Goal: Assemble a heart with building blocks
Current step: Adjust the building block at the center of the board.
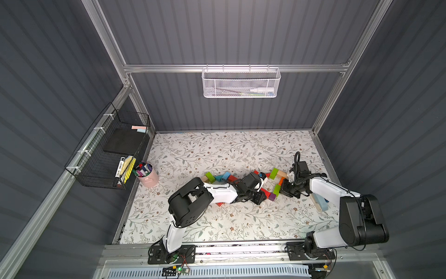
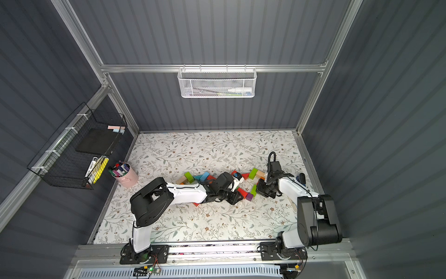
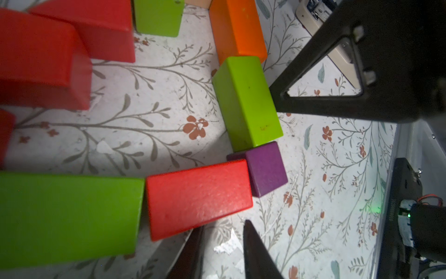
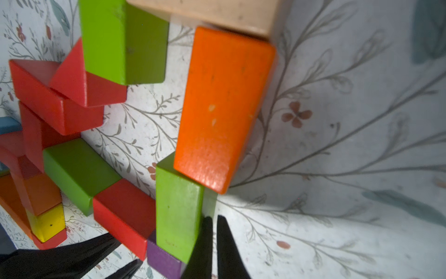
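Right gripper (image 4: 214,239) closed, empty, tips against the side of the green brick (image 4: 178,212). Left gripper (image 3: 223,251) slightly parted, empty, just beside the red brick (image 3: 198,195). Building blocks (image 1: 274,173) clustered between both arms, mid-table (image 1: 217,149).

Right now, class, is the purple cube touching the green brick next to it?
Touching. In the left wrist view the green brick meets the purple cube with no mat showing between.

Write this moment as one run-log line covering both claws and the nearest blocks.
stage: heart assembly under way | left claw: open, empty, beside red brick | right claw: shut, tips at green brick | purple cube: between those bricks
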Robot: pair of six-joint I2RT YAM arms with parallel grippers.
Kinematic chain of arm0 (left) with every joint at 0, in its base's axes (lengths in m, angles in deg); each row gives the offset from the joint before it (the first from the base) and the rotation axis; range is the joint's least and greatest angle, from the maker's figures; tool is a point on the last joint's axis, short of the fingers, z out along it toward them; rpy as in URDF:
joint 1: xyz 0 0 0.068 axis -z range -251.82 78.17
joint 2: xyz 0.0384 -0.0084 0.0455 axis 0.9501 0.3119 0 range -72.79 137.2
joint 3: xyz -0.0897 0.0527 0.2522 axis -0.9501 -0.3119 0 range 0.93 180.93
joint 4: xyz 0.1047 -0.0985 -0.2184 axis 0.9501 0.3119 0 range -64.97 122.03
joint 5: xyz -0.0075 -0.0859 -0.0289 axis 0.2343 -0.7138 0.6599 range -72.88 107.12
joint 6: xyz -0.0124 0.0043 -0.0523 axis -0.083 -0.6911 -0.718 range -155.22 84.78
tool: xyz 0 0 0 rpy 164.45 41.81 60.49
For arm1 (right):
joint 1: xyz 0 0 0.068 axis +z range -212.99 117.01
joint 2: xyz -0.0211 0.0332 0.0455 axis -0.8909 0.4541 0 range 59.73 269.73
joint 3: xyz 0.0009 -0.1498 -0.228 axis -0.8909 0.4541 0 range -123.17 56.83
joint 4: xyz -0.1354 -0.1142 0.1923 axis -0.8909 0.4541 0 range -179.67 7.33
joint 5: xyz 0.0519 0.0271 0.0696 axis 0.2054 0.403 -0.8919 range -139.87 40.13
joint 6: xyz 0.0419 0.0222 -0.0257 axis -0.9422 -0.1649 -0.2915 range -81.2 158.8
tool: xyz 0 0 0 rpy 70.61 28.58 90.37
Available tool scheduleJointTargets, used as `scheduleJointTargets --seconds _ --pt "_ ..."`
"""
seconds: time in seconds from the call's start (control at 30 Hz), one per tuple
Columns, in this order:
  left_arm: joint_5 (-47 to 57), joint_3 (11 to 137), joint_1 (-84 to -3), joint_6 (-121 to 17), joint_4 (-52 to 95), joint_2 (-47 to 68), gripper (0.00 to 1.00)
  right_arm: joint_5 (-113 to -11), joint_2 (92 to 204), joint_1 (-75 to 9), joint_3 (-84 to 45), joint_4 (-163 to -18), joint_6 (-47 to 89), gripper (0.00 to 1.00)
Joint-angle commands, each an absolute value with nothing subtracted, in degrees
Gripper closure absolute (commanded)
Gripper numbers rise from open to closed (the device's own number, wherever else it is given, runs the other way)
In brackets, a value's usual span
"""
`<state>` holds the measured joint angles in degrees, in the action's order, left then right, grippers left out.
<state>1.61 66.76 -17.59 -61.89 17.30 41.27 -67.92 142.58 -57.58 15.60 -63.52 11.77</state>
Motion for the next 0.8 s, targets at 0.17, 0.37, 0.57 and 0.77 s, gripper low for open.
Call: scheduleJointTargets --seconds 0.17,0.37,0.57,0.77 --pt "1.04 66.90 -17.22 -61.47 19.63 39.93 0.71 -69.96 141.51 -56.21 16.33 -64.99 10.61 0.90" --pt "3.46 64.70 -18.55 -62.68 24.46 34.44 0.71 -60.65 138.80 -56.84 15.17 -60.08 11.87 0.91" --pt "7.49 63.91 -21.69 -62.74 31.63 30.04 0.72 -58.71 138.52 -60.87 12.51 -57.00 13.83 0.91" --pt "8.77 64.59 -23.61 -63.22 32.85 31.38 0.74 -59.15 140.72 -62.79 10.36 -57.41 14.63 0.91"
